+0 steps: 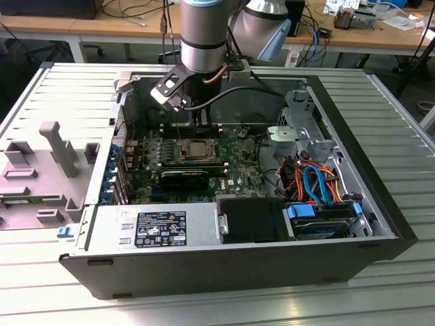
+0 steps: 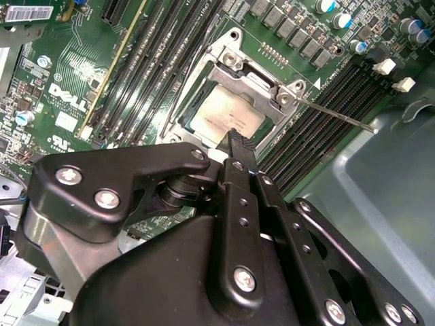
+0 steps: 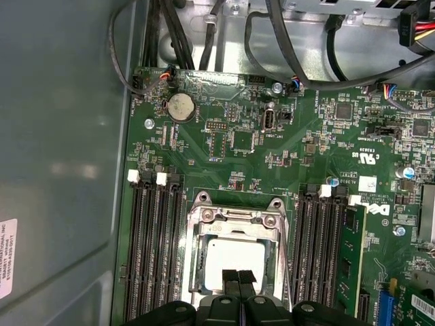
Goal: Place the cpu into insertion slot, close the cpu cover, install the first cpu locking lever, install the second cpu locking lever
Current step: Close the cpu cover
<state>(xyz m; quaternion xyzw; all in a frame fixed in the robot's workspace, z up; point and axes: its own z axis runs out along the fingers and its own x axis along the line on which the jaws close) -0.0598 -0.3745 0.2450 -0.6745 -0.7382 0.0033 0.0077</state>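
Observation:
The cpu (image 3: 234,260) lies flat in the insertion slot (image 3: 204,272), its dull silver top showing through the window of the cpu cover (image 3: 234,219). The cover is lowered over it. My gripper (image 3: 238,276) is shut with nothing between its fingers, and its tips hover at the chip's near edge. In the second wrist view the gripper (image 2: 234,138) points at the cpu (image 2: 221,114), and a thin locking lever (image 2: 340,117) sticks out sideways from the cover (image 2: 234,62). In the exterior view the arm stands over the socket (image 1: 198,150) inside the open computer case.
Black memory slots (image 3: 153,251) flank the socket on both sides. A coin battery (image 3: 180,106) and cables (image 3: 299,41) sit further up the green board (image 3: 299,146). The exterior view shows the case wall (image 1: 353,136), a power supply (image 1: 156,227) and drive cables (image 1: 316,183).

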